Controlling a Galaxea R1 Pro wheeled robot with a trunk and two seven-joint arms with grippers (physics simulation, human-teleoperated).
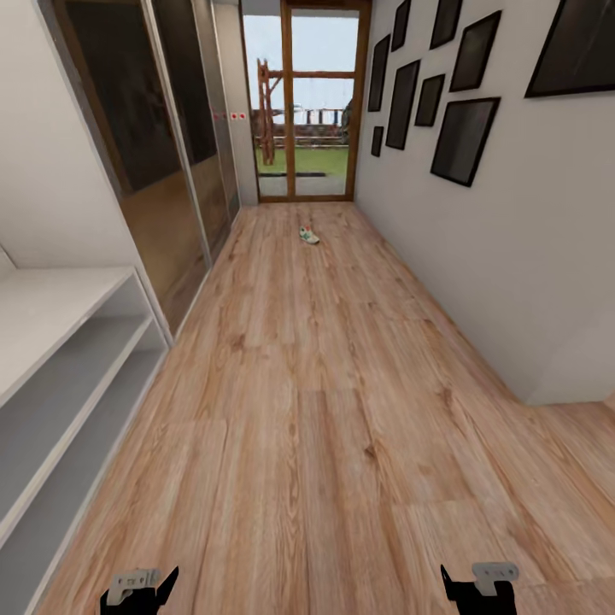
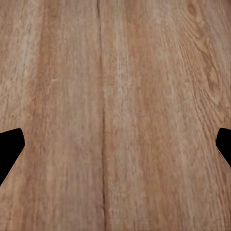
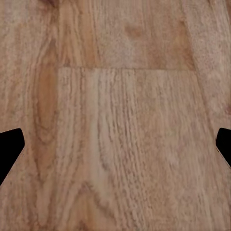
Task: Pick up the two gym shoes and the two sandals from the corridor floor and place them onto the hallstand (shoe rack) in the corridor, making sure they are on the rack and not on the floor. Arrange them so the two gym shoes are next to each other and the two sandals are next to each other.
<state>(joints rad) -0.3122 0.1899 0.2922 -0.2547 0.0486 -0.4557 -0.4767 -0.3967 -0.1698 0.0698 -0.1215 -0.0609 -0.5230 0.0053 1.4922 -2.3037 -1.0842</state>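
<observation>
Wood-plank corridor floor runs away from me toward a glazed door at the far end, and I take the hallstand as my landmark. It stands against the wall on my left, its pale flat surface on top and two open shelf levels below, all bare as far as I see them. Beyond the hallstand, along the same wall, comes a mirrored sliding wardrobe. Across the corridor from the hallstand, the opposite wall carries nine dark picture frames and steps back at a corner. Between the hallstand's front edge and that wall the planks lie open, with wide room to move.

I count one gym shoe, small and far off, lying on the floor well beyond the hallstand, alongside the wardrobe and near the glazed door. It is too small for me to make out details.

My left hand hangs low just off the hallstand's near end; my right hand is well apart from it across the corridor. The wrist cameras add what the head camera lacks: each hand's two dark fingertips sit spread wide at the picture's edges with floor grain between them, so both hands are open and hold nothing.
</observation>
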